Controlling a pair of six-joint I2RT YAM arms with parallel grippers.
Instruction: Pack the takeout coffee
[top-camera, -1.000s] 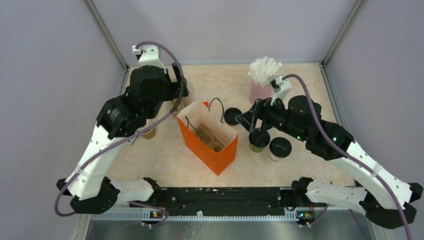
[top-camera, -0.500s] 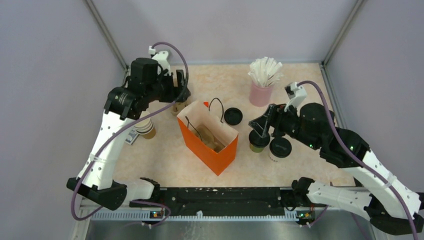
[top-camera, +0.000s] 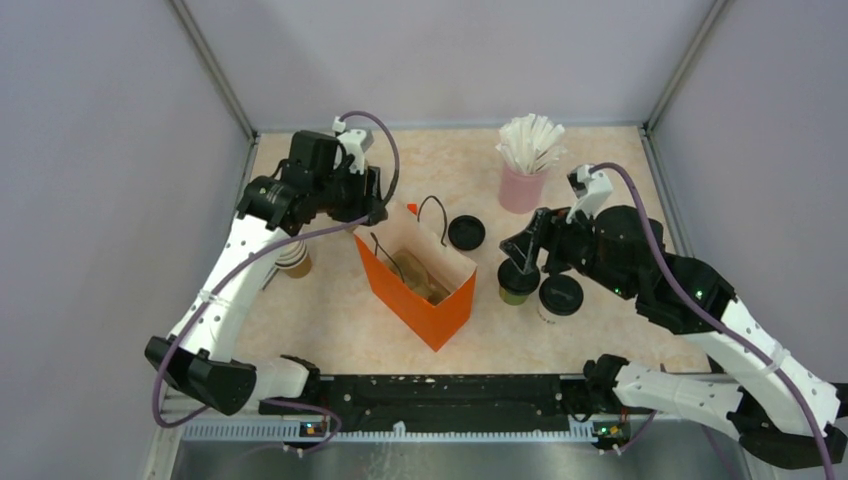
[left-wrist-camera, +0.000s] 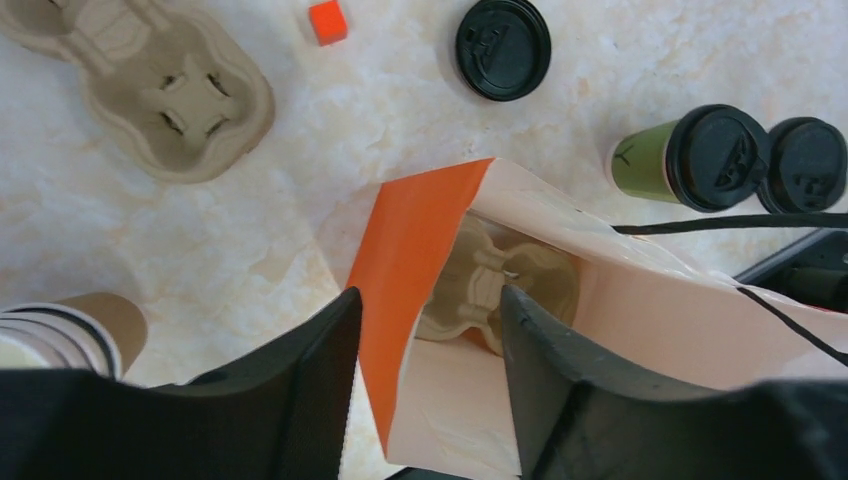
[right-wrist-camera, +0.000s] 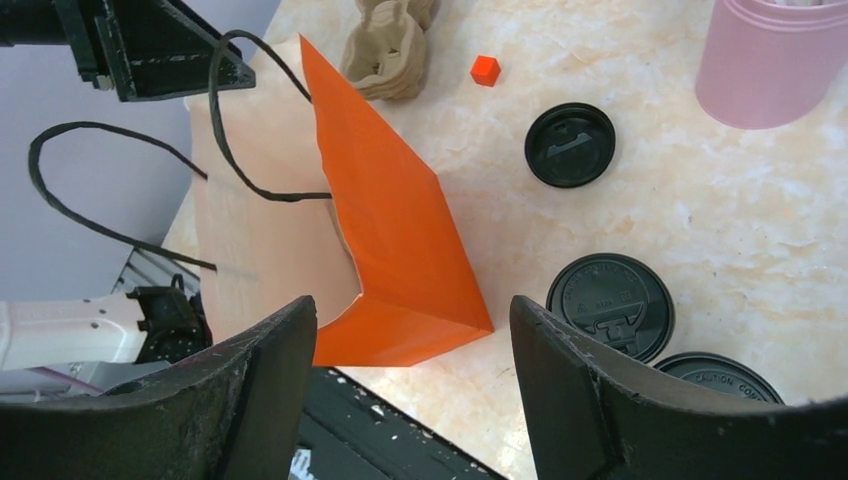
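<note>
As the overhead camera shows, the coffee (top-camera: 513, 292) stands just right of the orange bag (top-camera: 415, 305), under the right gripper (top-camera: 517, 255). From the left wrist, the left gripper (left-wrist-camera: 430, 335) gapes astride the bag's wall. From the right wrist, the right gripper is spread wide, holding nothing.

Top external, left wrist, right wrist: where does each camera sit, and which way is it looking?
Top external: fixed above and behind the arms, looking down at the table; both arms show.
Left wrist: on the left arm, looking down into the orange bag; the open left end effector shows.
Right wrist: on the right arm, looking down at the bag and lidded coffee cups; the open right end effector shows.
Shared: both wrist views catch the loose black lid and orange cube.
</note>
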